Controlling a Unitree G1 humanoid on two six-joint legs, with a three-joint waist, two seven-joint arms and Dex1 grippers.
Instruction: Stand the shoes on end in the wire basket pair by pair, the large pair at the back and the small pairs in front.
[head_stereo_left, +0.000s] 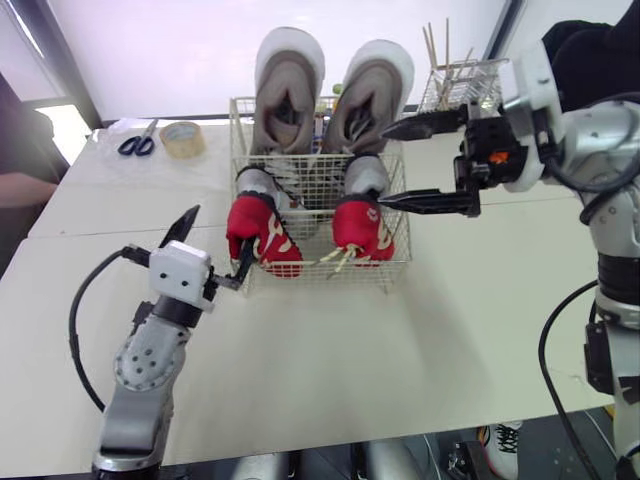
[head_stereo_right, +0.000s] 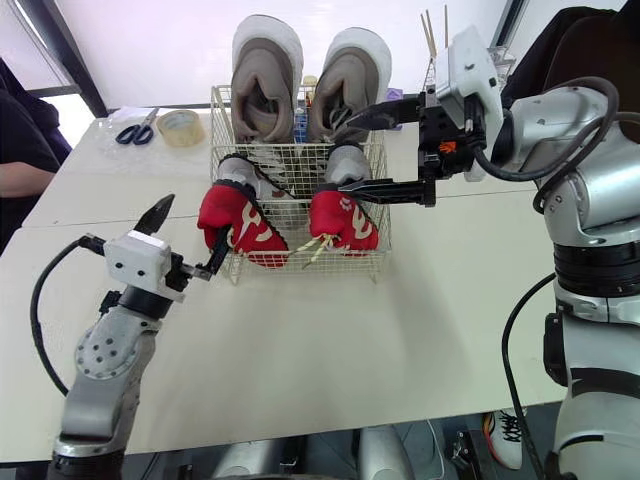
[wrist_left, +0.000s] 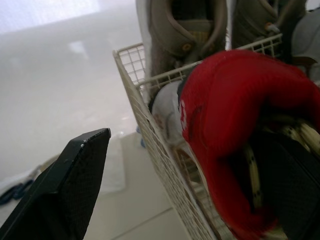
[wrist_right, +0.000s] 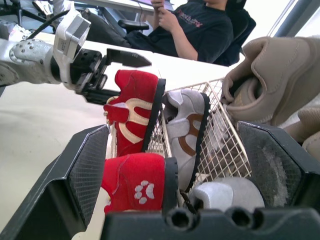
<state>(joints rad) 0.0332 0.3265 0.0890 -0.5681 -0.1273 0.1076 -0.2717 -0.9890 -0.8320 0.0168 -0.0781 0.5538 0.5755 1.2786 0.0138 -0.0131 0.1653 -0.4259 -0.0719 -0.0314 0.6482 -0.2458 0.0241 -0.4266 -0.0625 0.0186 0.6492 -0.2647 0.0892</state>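
left gripper (head_stereo_left: 212, 248) is spread wide at the front left corner of the basket (head_stereo_left: 310, 180), one finger inside the left red shoe. right gripper (head_stereo_left: 415, 163) gapes apart at the basket's right side. beige pair (head_stereo_left: 288, 85) stands at the back, grey pair (head_stereo_left: 365, 175) in the middle, red pair leaning over the front rim.

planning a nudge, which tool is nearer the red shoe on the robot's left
Left. The left tool has a finger inside that red shoe; the right tool is at the wire basket's opposite side.
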